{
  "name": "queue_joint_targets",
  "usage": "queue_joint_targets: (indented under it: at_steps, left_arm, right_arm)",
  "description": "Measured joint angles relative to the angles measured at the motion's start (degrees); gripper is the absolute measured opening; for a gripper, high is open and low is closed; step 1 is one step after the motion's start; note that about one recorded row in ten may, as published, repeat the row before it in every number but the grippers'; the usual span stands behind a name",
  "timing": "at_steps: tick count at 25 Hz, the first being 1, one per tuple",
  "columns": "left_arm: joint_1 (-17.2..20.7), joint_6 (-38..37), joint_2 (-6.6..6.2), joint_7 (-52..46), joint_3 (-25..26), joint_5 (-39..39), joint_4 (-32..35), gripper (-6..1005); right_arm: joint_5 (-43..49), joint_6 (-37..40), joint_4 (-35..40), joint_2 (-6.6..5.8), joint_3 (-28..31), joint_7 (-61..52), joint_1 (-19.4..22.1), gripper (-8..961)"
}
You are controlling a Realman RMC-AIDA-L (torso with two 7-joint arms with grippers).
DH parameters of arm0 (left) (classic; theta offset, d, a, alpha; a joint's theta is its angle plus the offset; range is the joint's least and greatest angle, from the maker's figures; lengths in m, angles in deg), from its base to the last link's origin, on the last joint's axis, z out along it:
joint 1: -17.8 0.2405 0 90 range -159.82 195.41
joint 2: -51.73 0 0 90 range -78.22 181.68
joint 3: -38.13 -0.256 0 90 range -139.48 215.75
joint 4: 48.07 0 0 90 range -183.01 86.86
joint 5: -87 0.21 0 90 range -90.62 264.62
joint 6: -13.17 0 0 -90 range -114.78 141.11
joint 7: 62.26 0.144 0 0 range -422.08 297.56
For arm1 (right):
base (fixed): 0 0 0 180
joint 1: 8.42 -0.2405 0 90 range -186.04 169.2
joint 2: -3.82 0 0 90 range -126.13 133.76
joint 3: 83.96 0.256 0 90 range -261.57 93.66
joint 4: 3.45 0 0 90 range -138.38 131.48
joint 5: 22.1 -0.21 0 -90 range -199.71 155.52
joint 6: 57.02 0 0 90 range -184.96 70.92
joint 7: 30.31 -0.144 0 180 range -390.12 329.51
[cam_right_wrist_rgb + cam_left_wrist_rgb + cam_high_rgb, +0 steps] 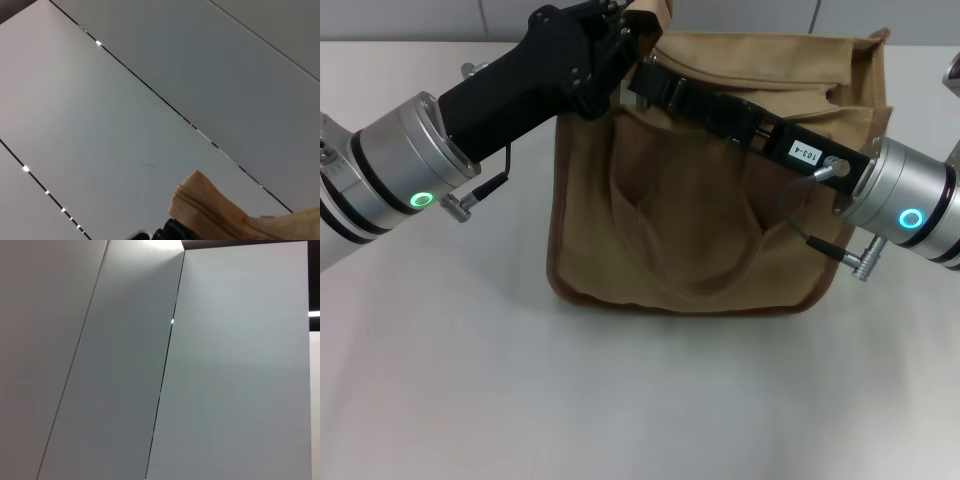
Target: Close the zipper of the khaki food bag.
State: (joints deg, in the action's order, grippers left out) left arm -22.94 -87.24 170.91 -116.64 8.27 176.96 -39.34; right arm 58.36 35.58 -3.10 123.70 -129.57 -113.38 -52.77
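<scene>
Tan canvas makes up the khaki food bag (710, 200), a boxy tote with darker brown piping along its lower edge. It lies on the pale table (620, 400) in the upper middle of the head view, its face toward the camera. One looped fabric handle hangs slack on that face, forming a soft curve.

Two arms meet at the bag's top edge. The left gripper (620, 45), matte black on a brushed silver wrist with a green ring light, reaches in from the left of the frame to the bag's upper left corner, where a fold of canvas stands up beside it. The right gripper (655, 75), a slim black body with a white label, crosses the bag diagonally from the right toward the same corner. Whether either claw is apart or together I cannot tell.

Only the right wrist view shows the zipper (210, 207): a ribbed khaki tape running along a raised corner of cloth, against grey wall panels. The left wrist view shows wall panels alone.
</scene>
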Motion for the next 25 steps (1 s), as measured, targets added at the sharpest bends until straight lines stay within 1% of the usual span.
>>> queue_joint_targets:
  at_steps: [7,15,20,25]
  left_arm:
    - [0.00,0.01,0.00,0.05,0.33,-0.48,0.02,33]
    - [0.19,0.60,0.00,0.07,0.42,-0.60,0.27,32]
    - [0.30,0.66,0.00,0.07,0.42,-0.79,0.30,32]
    - [0.54,0.65,0.00,0.07,0.51,-1.23,0.26,33]
  right_arm:
    - [0.00,0.12,0.00,0.00,0.00,0.90,0.12,762]
    - [0.00,0.26,0.17,0.00,0.00,1.18,0.46,564]
    - [0.00,-0.19,0.20,0.00,0.00,1.37,0.53,456]
    - [-0.11,-0.27,-0.11,0.01,0.41,2.55,1.11,417]
